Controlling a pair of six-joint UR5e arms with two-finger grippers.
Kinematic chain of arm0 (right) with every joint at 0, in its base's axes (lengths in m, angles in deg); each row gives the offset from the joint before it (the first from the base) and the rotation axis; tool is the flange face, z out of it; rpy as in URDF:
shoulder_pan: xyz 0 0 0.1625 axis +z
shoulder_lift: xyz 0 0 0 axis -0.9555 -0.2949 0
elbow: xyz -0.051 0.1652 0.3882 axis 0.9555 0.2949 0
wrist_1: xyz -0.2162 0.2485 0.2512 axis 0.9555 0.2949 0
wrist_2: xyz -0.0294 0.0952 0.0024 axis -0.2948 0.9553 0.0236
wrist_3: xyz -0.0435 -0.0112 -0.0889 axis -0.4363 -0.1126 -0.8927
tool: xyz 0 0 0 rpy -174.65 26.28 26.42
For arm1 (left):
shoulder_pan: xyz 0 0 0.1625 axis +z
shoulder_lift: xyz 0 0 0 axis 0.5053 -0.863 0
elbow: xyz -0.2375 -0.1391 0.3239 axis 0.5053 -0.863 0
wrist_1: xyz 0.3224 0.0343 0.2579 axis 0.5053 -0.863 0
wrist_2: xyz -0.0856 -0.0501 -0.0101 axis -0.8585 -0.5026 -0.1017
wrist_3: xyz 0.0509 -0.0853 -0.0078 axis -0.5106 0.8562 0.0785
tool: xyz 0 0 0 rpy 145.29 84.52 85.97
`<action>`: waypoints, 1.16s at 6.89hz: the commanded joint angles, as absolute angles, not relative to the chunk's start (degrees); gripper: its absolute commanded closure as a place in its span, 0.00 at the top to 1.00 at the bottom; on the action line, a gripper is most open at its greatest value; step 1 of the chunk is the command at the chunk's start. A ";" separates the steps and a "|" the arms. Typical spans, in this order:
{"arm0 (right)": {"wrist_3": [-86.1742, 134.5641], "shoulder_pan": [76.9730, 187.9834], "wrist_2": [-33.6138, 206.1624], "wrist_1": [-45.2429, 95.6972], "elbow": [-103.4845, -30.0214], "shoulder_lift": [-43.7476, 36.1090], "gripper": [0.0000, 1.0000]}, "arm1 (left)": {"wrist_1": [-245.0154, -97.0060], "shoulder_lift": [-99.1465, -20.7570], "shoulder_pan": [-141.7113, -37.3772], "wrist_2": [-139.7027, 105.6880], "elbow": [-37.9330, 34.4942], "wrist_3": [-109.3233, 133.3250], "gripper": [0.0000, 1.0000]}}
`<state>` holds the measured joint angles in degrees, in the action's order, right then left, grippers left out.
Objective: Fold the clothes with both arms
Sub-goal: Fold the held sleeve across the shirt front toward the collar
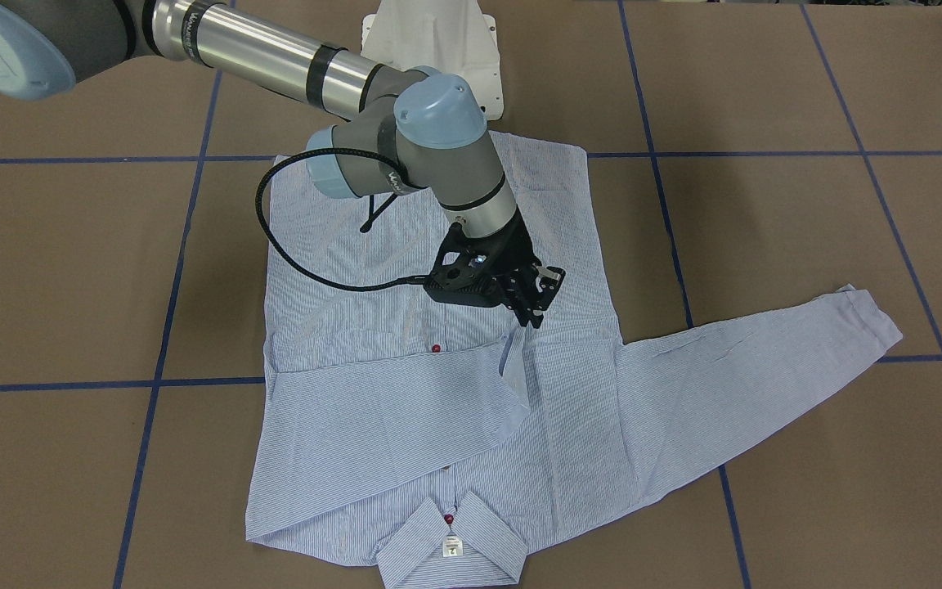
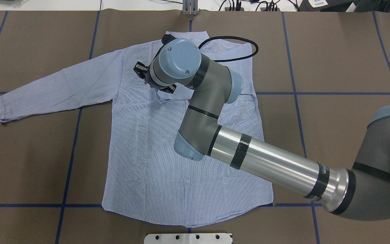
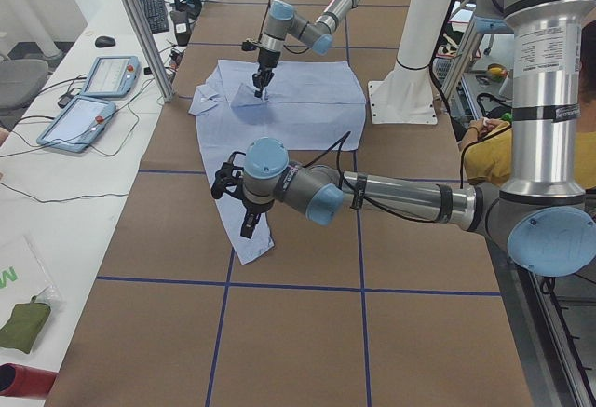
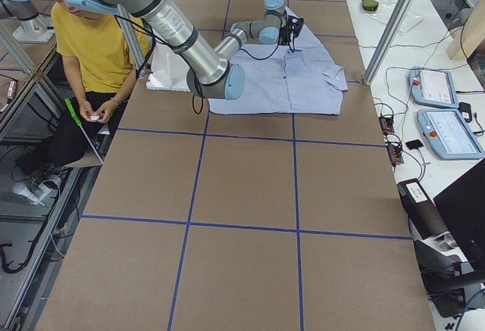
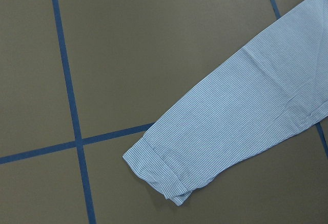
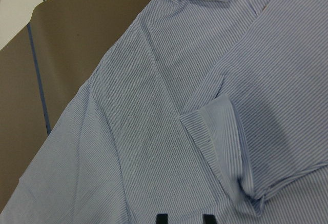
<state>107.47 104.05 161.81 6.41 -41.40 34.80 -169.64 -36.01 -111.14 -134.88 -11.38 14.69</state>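
Right gripper (image 6: 184,217) is nearly closed, empty, over the shirt (image 2: 147,152), flat on the table (image 2: 333,61). One sleeve is folded across the chest, cuff (image 6: 212,126) free. Left sleeve (image 1: 765,360), body not yet folded. Left gripper (image 3: 244,221) is open.

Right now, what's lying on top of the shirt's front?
One sleeve lies folded across the shirt, its cuff near the right gripper. A red button shows at the sleeve's edge; the placket beneath is hidden.
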 commanded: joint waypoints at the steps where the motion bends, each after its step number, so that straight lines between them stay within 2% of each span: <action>1: 108.06 102.99 159.67 6.49 -41.52 35.22 1.00 | -178.42 -36.49 -104.57 -132.43 -10.60 26.82 1.00; 3: 113.68 103.34 159.76 7.27 -45.19 34.53 1.00 | -181.82 -40.15 -102.16 -126.35 -7.19 33.53 0.99; 4: 114.56 104.04 159.76 8.67 -48.69 29.91 0.99 | -182.17 -42.70 -101.98 -126.34 -1.95 37.40 0.99; 6: 114.57 106.59 160.19 9.30 -63.07 16.66 0.98 | -182.08 -42.73 -97.60 -126.26 1.08 42.92 0.97; 8: 114.57 109.83 162.73 9.82 -71.19 10.03 0.98 | -185.83 -42.47 -94.25 -125.04 5.46 46.57 0.94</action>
